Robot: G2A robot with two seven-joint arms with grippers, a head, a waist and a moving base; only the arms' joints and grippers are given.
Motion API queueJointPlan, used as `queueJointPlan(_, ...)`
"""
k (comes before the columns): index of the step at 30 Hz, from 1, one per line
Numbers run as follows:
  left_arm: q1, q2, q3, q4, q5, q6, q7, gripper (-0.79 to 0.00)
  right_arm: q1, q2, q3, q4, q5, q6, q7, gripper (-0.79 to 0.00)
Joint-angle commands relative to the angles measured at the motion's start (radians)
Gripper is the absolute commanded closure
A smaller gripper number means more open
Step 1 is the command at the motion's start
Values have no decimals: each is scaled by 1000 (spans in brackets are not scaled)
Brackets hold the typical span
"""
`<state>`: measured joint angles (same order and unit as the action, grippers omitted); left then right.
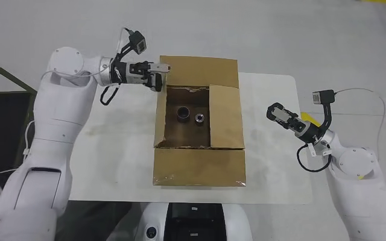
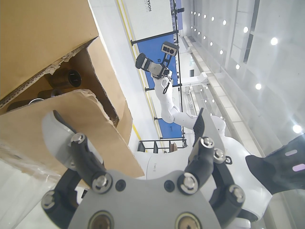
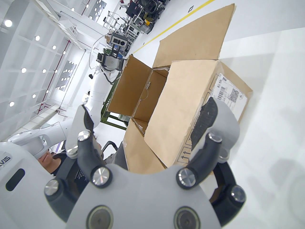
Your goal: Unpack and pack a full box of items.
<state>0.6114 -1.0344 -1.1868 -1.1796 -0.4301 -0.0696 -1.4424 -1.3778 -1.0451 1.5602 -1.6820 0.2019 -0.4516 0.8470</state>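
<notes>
A brown cardboard box (image 1: 199, 167) stands in the middle of the white table (image 1: 108, 150) with its far and near flaps folded outward. Two dark cylindrical items (image 1: 182, 112) (image 1: 199, 118) lie at its bottom; in the left wrist view one dark cylinder (image 2: 69, 78) shows past the torn flap edge. My left gripper (image 1: 155, 77) is open at the box's far left corner, and the side flap (image 2: 71, 125) lies against one finger (image 2: 51, 126). My right gripper (image 1: 276, 112) hangs open to the right of the box (image 3: 190, 84), apart from it and facing its side flap.
Bare white tabletop lies on both sides of the box. The right flap (image 1: 226, 117) covers the right half of the opening. A dark frame (image 1: 9, 90) stands beyond the table's left edge.
</notes>
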Motion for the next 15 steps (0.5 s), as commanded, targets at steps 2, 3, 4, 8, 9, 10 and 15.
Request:
queueJointPlan(2,-14,-7,36,-1,7,7,5,-785,0,0,0,0,0,0,0,-785)
queueJointPlan(3,-18,-10,49,-4,12,8,7,-785,0,0,0,0,0,0,0,-785)
queueJointPlan(4,-23,-12,61,-6,21,9,11,-785,0,0,0,0,0,0,0,-785)
queueJointPlan(8,-45,-20,109,-19,69,15,32,-785,0,0,0,0,0,0,0,-785)
queueJointPlan(9,-49,-23,119,-21,78,17,38,-785,0,0,0,0,0,0,0,-785)
queueJointPlan(10,-54,-25,130,-21,87,20,45,-785,0,0,0,0,0,0,0,-785)
queueJointPlan(15,-75,-36,179,-19,131,29,75,-785,0,0,0,0,0,0,0,-785)
